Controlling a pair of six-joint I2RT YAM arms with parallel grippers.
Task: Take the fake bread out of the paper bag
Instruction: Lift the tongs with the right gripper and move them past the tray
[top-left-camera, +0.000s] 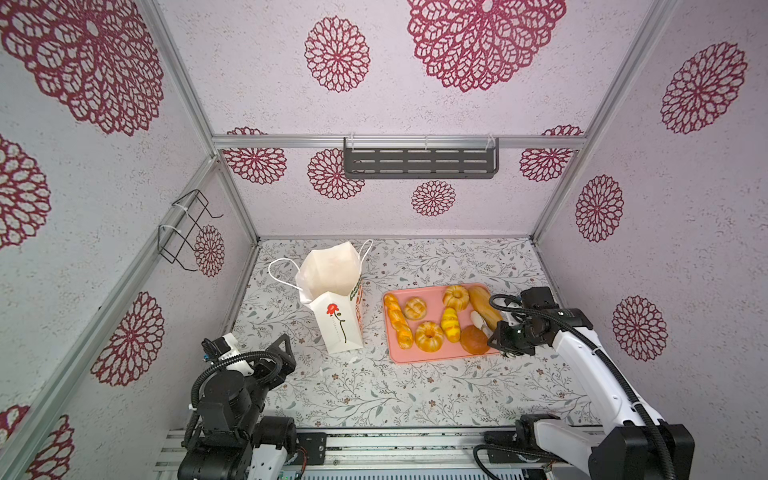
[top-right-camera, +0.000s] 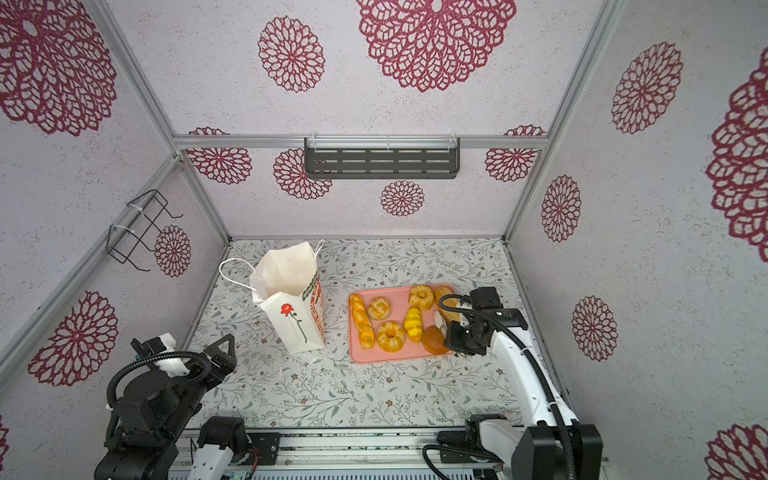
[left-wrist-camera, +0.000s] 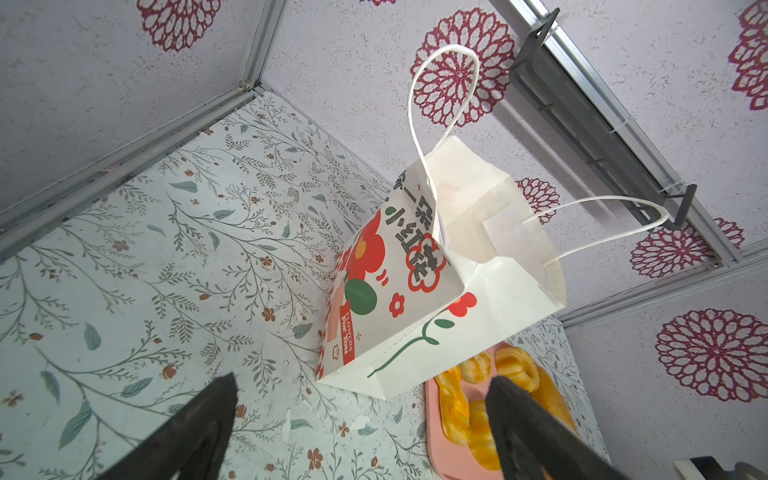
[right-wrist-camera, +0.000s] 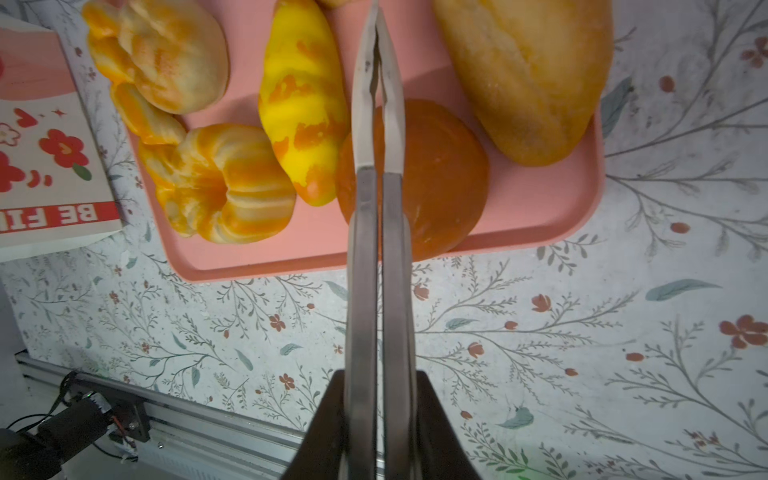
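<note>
Fake bread (top-left-camera: 429, 336) lies on tray (top-left-camera: 451, 354); paper bag (top-left-camera: 338, 324) beside tray seems empty. Right tool (top-left-camera: 494, 334) pinches tongs (right-wrist-camera: 376, 124) closed; left tool (top-left-camera: 284, 355) gapes empty. Withdraw vertically.

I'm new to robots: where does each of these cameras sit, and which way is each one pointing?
Top views: mounted high behind the robot, both look down and forward at the paper bag, pink tray and fake bread; left arm and right arm show.
Left wrist: on the left arm, faces the bag's side; open left gripper at the picture's edge.
Right wrist: on the right arm, looks down on the tray; right gripper clamps tongs.
Shared: both wrist views catch bag and tray.
</note>
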